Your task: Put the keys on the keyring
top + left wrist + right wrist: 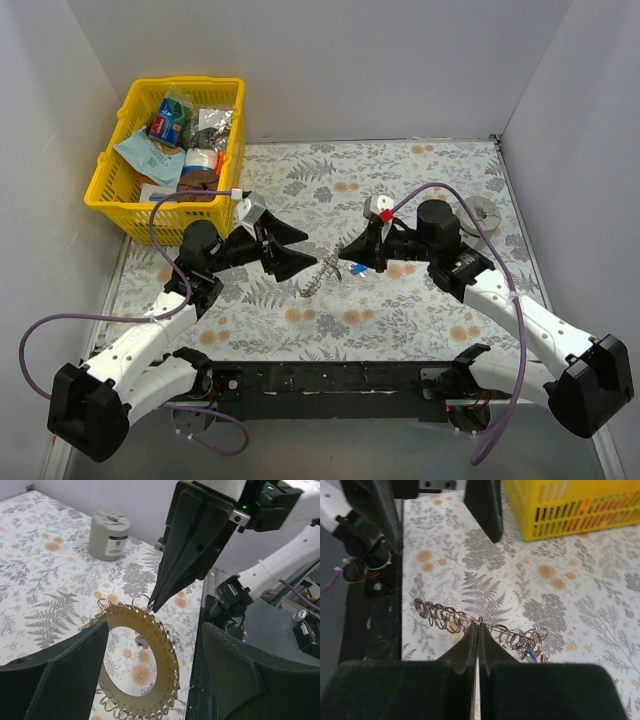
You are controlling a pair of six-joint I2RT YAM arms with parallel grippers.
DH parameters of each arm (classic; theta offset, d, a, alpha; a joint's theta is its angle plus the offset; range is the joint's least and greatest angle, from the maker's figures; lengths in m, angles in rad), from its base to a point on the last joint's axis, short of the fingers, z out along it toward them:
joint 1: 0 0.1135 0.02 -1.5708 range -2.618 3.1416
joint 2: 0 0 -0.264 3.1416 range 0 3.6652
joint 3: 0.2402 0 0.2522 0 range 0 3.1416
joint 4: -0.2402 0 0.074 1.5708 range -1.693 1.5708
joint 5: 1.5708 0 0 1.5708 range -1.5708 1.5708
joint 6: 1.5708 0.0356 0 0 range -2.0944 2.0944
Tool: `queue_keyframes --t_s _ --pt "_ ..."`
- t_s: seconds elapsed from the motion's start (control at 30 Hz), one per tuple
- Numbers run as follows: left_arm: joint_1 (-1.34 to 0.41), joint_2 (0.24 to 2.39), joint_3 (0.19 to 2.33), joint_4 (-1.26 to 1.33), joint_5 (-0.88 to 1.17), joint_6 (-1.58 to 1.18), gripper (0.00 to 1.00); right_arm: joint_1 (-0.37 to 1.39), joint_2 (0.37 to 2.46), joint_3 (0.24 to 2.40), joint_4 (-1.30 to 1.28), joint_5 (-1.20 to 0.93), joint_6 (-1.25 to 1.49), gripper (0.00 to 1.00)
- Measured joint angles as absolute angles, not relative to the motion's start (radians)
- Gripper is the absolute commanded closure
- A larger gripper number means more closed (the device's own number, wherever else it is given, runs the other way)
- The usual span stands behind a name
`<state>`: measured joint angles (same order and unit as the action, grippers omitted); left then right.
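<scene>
The keyring (318, 276) is a thin brass-coloured disc with small loops all round its rim. It hangs edge-on in the right wrist view (440, 616) and face-on in the left wrist view (167, 652). My right gripper (343, 258) is shut on one small loop at the ring's top rim (478, 628) and holds it above the table. My left gripper (309, 250) is open, its jaws short of the ring (155, 680). A blue key (529, 653) and a red key (543, 656) hang at the ring's far end.
A squat grey cylinder (109, 535) stands on the floral table at the right (487, 212). A yellow basket (125, 190) of packets sits at the back left. White walls close in the table on three sides.
</scene>
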<state>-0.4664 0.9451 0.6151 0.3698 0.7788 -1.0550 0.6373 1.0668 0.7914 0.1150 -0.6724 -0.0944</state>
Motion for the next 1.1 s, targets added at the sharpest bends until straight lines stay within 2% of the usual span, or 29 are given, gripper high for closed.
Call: queue_keyframes --t_s 0.1,0.17,0.2,0.27,0.47,0.57,0.67,0.87,0.97,1.1 --pt "-0.466 0.958 0.615 0.431 0.849 -1.063 0.31 0.629 1.071 0.803 0.114 -0.781 -0.101 0.99" --pt "-0.466 0.969 0.615 0.458 0.879 -1.068 0.36 0.629 1.077 0.816 0.118 -0.854 -0.099 0.99" --pt "-0.467 0.974 0.615 0.467 0.886 -1.071 0.42 0.629 1.078 0.818 0.125 -0.884 -0.095 0.99" --pt "-0.467 0.989 0.615 0.480 0.903 -1.073 0.45 0.630 1.079 0.821 0.142 -0.936 -0.080 0.99" --pt "-0.477 1.023 0.616 0.493 0.918 -1.062 0.58 0.630 1.079 0.821 0.217 -1.023 -0.013 0.99" --pt "-0.507 1.030 0.616 0.494 0.917 -1.045 0.59 0.630 1.079 0.821 0.249 -1.040 0.017 0.99" --pt "-0.548 1.035 0.619 0.493 0.917 -1.019 0.53 0.630 1.079 0.821 0.270 -1.043 0.034 0.99" --pt "-0.591 1.032 0.617 0.499 0.916 -0.979 0.52 0.629 1.079 0.820 0.289 -1.040 0.057 0.99" --pt "-0.599 1.017 0.614 0.506 0.910 -0.969 0.54 0.629 1.079 0.820 0.300 -1.038 0.071 0.99" --pt "-0.606 1.009 0.614 0.512 0.902 -0.961 0.63 0.629 1.079 0.811 0.326 -1.036 0.088 0.99"
